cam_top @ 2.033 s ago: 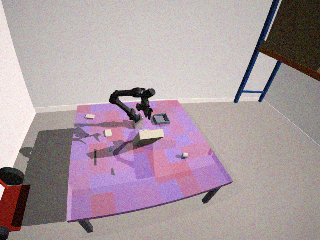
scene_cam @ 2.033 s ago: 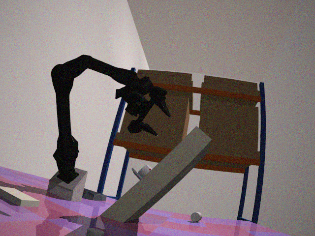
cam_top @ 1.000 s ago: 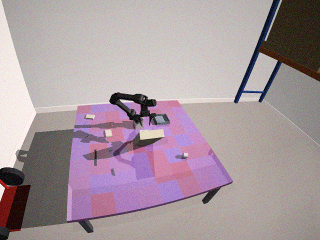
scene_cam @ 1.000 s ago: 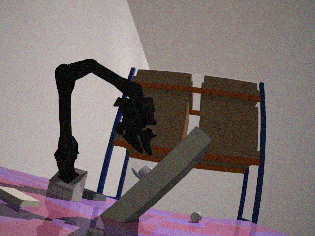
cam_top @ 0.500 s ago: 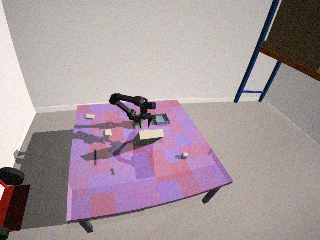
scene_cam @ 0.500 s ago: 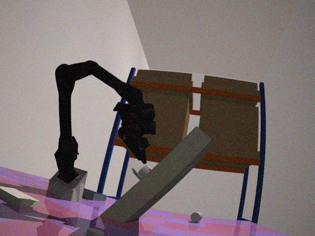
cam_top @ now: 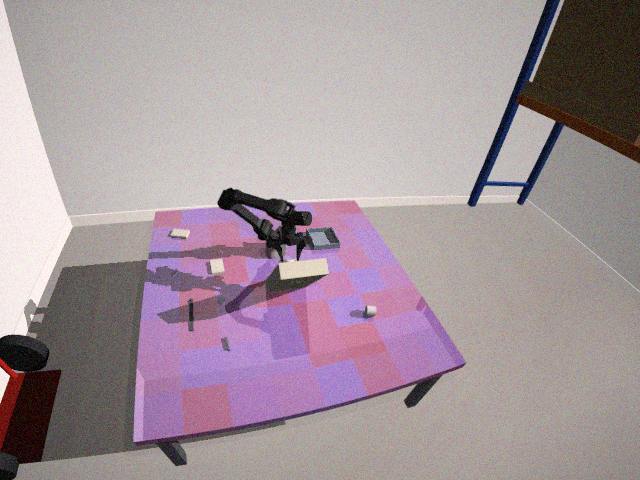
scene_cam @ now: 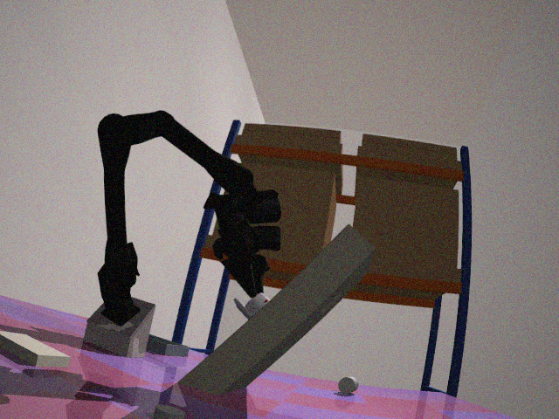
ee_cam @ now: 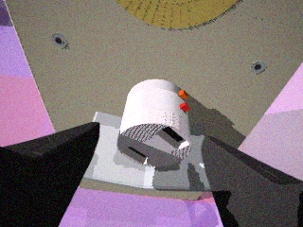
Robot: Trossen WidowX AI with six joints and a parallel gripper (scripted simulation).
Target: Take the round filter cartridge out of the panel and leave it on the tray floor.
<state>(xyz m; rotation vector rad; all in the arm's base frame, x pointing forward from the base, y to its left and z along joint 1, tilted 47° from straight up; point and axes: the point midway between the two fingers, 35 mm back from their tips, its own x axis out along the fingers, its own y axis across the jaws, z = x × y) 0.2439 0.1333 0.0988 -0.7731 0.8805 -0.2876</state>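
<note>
We see the filter cartridge (scene_cam: 258, 302) (ee_cam: 153, 113) out of its socket, resting on the pale ledge (scene_cam: 241, 307) (ee_cam: 106, 156) along the panel's low edge, its two slots (dark little things) showing. The hand (cam_top: 290, 258) (scene_cam: 257, 292) (ee_cam: 151, 136) is more than half open around it, gripping nothing. Beyond lies the yellow ring (ee_cam: 182, 16) on the tilted panel (cam_top: 303, 269) (scene_cam: 279, 311) (ee_cam: 227, 43). Our tray (cam_top: 326, 247) (scene_cam: 177, 349) sits near the arm on the worktop (cam_top: 289, 382) (scene_cam: 307, 403) (ee_cam: 21, 104), well apart from a small pale cylinder (cam_top: 370, 311) (scene_cam: 348, 385).

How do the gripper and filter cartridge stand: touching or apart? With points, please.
Apart. The wrist view shows pale ledge (ee_cam: 106, 163) between the filter cartridge (scene_cam: 256, 305) (ee_cam: 153, 106) and both fingers of the gripper (cam_top: 290, 259) (scene_cam: 258, 295) (ee_cam: 151, 136).
</note>
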